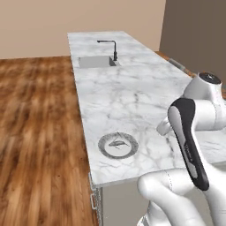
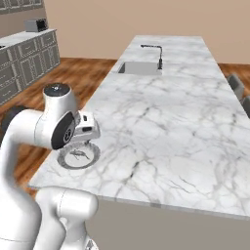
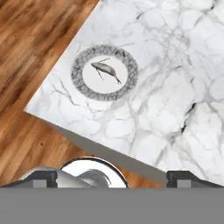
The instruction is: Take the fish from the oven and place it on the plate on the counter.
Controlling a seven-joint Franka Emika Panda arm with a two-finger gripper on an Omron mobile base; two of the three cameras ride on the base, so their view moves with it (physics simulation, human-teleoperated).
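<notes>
Marble counter (image 3: 175, 87) carries the plate (image 3: 105, 73) with the fish (image 3: 106, 70), well beyond the empty, wide-spread fingers (image 3: 43, 178).

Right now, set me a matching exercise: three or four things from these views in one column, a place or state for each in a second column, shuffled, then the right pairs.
Things:
1. slim silvery-grey fish
2. round grey plate with the dark patterned rim
3. thin black faucet
4. two-finger end effector

Places or states:
A. at the far end of the white marble counter, beside the inset sink
B. open, holding nothing
C. lying on the plate's pale centre
D. near the counter's corner, close to the wood floor

Pairs: 1-C, 2-D, 3-A, 4-B
</notes>
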